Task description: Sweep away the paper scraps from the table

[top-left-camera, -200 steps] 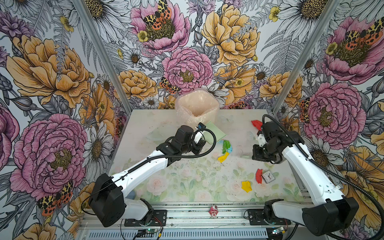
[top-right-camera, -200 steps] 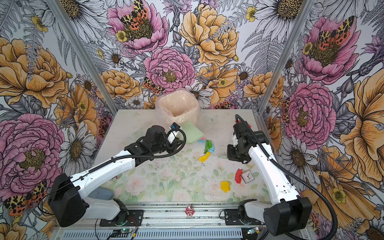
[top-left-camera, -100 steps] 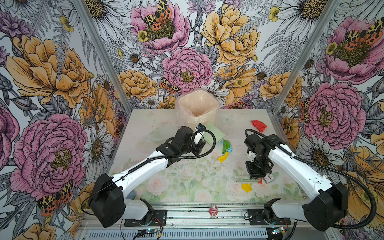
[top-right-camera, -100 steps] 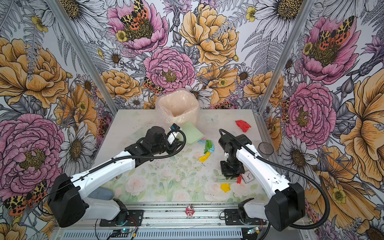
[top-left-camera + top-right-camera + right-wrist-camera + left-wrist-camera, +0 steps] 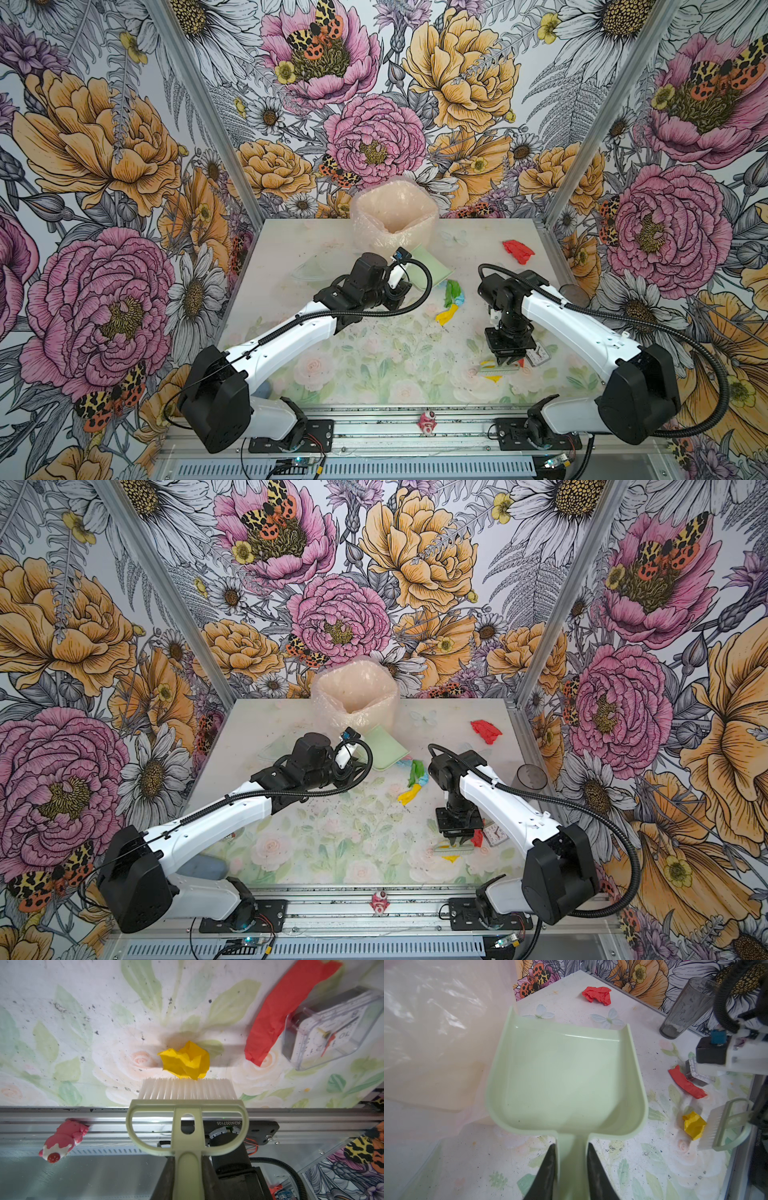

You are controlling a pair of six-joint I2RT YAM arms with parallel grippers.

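- L arm: the left gripper point(image 5: 571, 1145) is pinched on the handle of the pale green dustpan point(image 5: 566, 1076). The pan holds no scraps. Whether its lip touches the table point(image 5: 374, 357) cannot be told.
- Back centre: bag-lined bin point(image 5: 392, 216), just behind the pan.
- Centre: green/blue/yellow cluster of paper scraps point(image 5: 451, 293) lies near the pan's side, outside it.
- R arm: the right gripper point(image 5: 188, 1159) is clamped on the brush point(image 5: 187, 1093) handle. Bristle tips meet a yellow scrap point(image 5: 186, 1060) near the table's front edge.
- Beside it: red strip point(image 5: 276, 1018), one end touching a clear-cased clock point(image 5: 324, 1032).
- Far R, back: red scrap point(image 5: 517, 251), well apart from both tools. A dark tumbler point(image 5: 683, 1009) stands at the R edge.
- Front rail: pink figurine point(image 5: 62, 1138), not part of the job.
- Risks (judged):
  - The pan sits well apart from the brush, so a long push could scatter light paper or let it slip under the bristles.
  - A wide stroke may drag the clock along with the red strip.
  - A stray flick toward the front edge would drop the yellow scrap onto the rail.
- Writing: clock numerals 10 and 12 are legible. An inverted serial on the arm base reads approx. "JG2602070105". No brand name is readable.
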